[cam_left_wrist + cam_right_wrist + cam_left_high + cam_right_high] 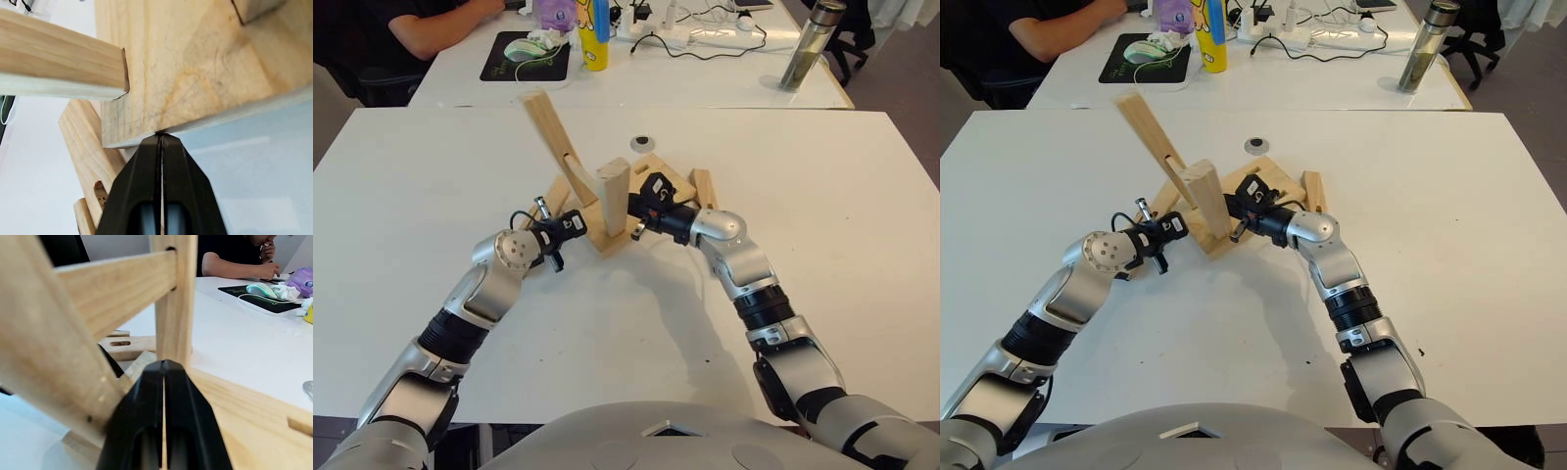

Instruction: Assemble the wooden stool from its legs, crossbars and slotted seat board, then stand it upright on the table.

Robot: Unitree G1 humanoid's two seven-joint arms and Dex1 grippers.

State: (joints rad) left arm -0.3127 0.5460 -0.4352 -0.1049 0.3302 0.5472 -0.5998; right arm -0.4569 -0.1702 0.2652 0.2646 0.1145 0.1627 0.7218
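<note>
Left eye view: 1 leg [613,199] vert.

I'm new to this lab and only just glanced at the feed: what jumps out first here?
A half-built wooden stool lies in the middle of the white table. Its long leg juts up at a tilt towards the far left, and a shorter leg stands upright beside it. The left end effector and right end effector sit right at the stool from either side, both with fingers shut.
</note>
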